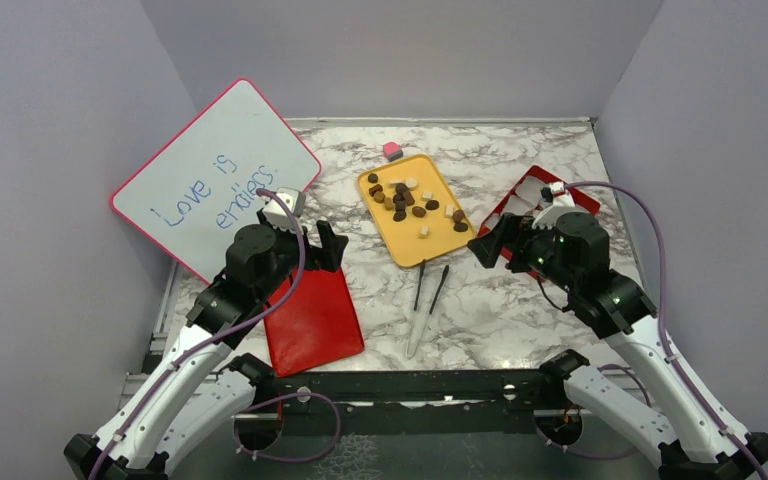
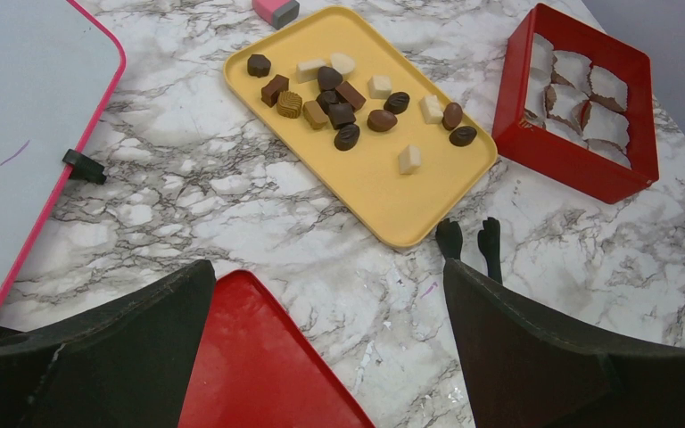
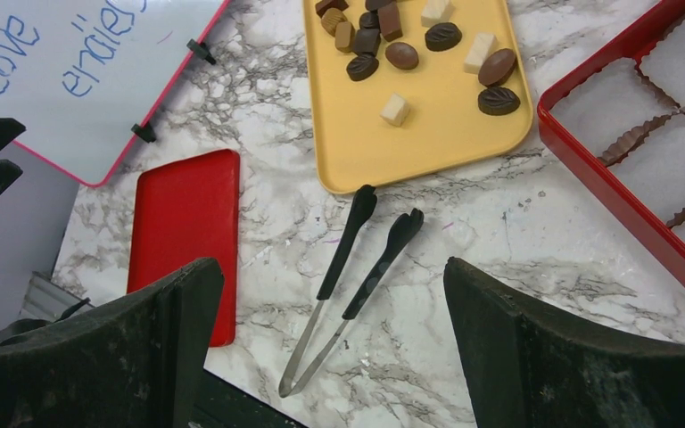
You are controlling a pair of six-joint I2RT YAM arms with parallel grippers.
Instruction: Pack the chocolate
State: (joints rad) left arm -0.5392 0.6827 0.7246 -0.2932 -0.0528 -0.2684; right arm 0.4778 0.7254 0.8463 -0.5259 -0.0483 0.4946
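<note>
- A scatter of bite-size chocolate pieces (image 2: 342,114) in dark brown, lighter brown and cream-white lies on a flat yellow plastic tray (image 2: 383,196). Most are bunched toward its far half, and a few cream blocks and dark ovals sit apart nearer the middle.
- The tray rests at an angle in the middle of the grey-veined white marble surface (image 2: 187,196).
- A small pink cube (image 2: 275,9) sits just beyond the tray's far corner.
- A shallow red rectangular box (image 2: 571,160) lies to the right of the tray, close to it but not touching. Its compartments are lined with crinkled white paper cups (image 2: 606,85).
- Slim metal tongs with black tips (image 3: 341,250) lie on the surface near the tray's near edge. Their tips are splayed and point at the tray, and the two arms join at the end closest to the robot.
- A flat red rectangular lid (image 3: 183,232) with rounded corners lies on the left side of the surface, well apart from the box.
- The left tool (image 2: 328,276) is released, with its dark fingers spread wide and nothing between them. It is poised over the lid's far end.
- The right tool (image 3: 330,267) is likewise released and holds nothing. In the overhead view it sits between the tray and the red box, and the tongs lie below its camera.
- A pink-framed whiteboard (image 1: 210,170) leans at the far left, with "Love is endless" handwritten on it in blue.
</note>
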